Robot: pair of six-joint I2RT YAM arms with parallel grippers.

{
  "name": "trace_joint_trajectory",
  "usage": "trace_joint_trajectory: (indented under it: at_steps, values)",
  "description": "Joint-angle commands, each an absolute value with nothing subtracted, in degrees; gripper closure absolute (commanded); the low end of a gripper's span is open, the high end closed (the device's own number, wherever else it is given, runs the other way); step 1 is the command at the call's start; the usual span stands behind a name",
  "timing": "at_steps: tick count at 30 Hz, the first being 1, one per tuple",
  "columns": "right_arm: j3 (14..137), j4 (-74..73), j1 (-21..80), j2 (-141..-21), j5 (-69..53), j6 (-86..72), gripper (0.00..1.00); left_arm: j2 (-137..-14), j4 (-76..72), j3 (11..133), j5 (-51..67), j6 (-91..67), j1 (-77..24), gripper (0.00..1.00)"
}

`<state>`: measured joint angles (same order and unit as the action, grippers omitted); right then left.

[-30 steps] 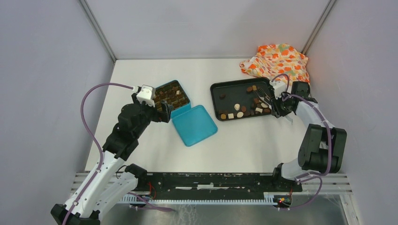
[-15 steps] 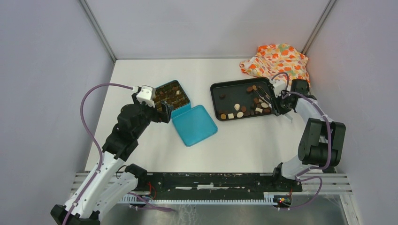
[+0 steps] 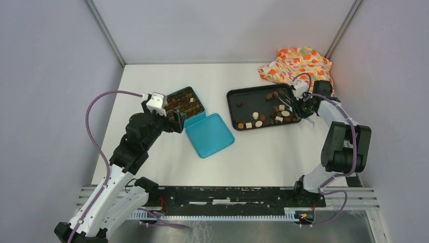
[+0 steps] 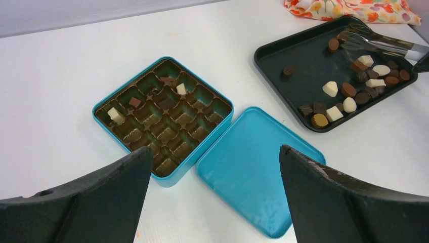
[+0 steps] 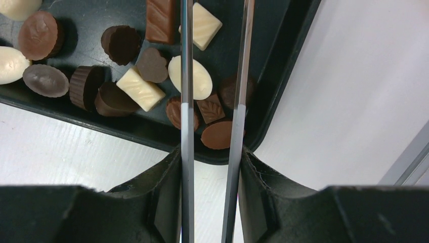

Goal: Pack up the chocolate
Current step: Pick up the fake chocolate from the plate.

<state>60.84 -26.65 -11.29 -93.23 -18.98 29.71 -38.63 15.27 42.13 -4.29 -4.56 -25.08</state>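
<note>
Several chocolate pieces, dark, light brown and cream-white, lie in a black tray; they also show in the right wrist view. A teal tin with a brown divided insert holds a few pieces. My right gripper is shut on metal tongs, whose two arms reach over the tray's right end. My left gripper is open and empty, hovering at the tin's near edge, above the tin and its lid.
The teal lid lies flat beside the tin. An orange flowery cloth is bunched at the back right, just behind the tray. Grey walls enclose the white table on three sides.
My right gripper with the tongs has shifted slightly toward the back along the tray's right end. The left arm has not moved.
</note>
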Motion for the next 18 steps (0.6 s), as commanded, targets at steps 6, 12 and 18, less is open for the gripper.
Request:
trace_joint_trajectory:
  at_steps: [6, 12, 18]
  values:
    - [65.9, -26.5, -10.9, -95.5, -20.3, 28.4, 0.57, -38.1, 13.9, 43.3, -3.8, -4.8, -24.8, 0.0]
    - [65.7, -26.5, -10.8, -95.7, -19.9, 28.5, 0.57, -38.2, 14.0, 43.3, -3.8, -4.8, -24.9, 0.0]
    - [64.9, -26.1, -10.8, -95.3, -18.6, 28.8, 0.58, -38.1, 13.9, 43.3, -3.8, -4.8, -24.8, 0.0]
